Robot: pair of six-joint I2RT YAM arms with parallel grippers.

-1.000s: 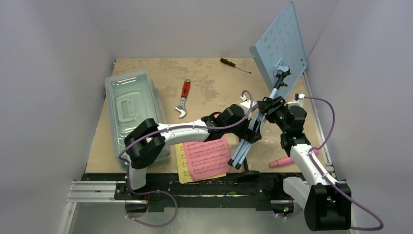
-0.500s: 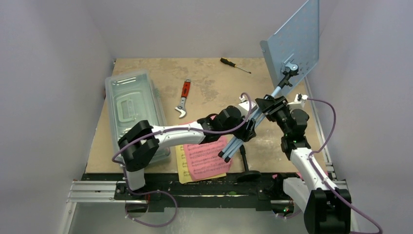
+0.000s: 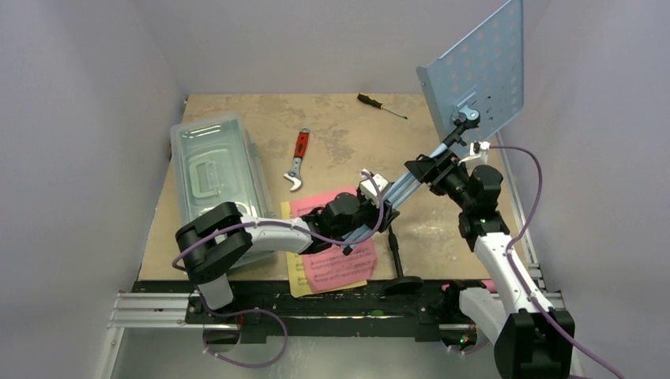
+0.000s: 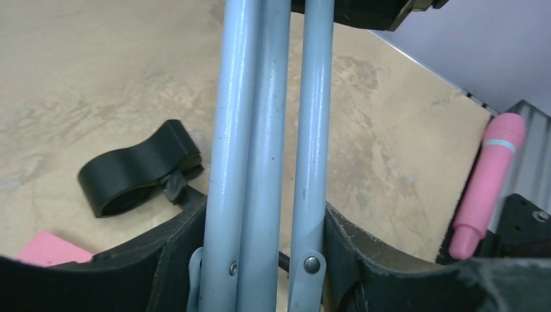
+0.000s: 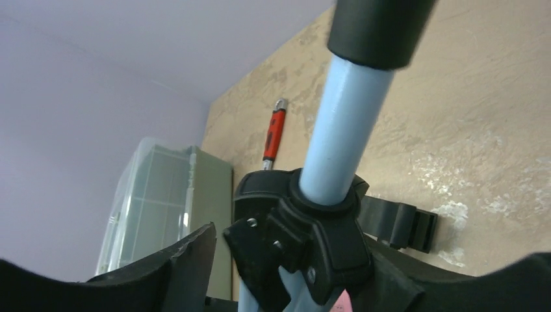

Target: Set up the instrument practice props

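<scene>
The light blue music stand is held tilted in the air, its perforated plate (image 3: 478, 67) up at the far right and its tripod legs (image 4: 263, 130) folded together. My left gripper (image 3: 359, 223) is shut on the folded legs, also in its wrist view (image 4: 263, 260). My right gripper (image 3: 438, 168) is opening around the stand's black collar (image 5: 325, 227) below the pole. The pink and yellow pages (image 3: 336, 264) lie under my left arm. The black mic stand lies flat, base (image 3: 404, 284) at the near edge and clip (image 4: 136, 170) on the table. The pink microphone (image 4: 488, 185) lies near the right edge.
A clear lidded box (image 3: 217, 178) stands at the left. A red-handled wrench (image 3: 299, 158) lies mid-table and a screwdriver (image 3: 381, 105) at the back. Walls close in on the left, back and right, and the plate is close to the right wall.
Both grippers have swung the stand: the plate rose toward the back right, the legs moved left over the pages. My left gripper has moved left along the legs.
</scene>
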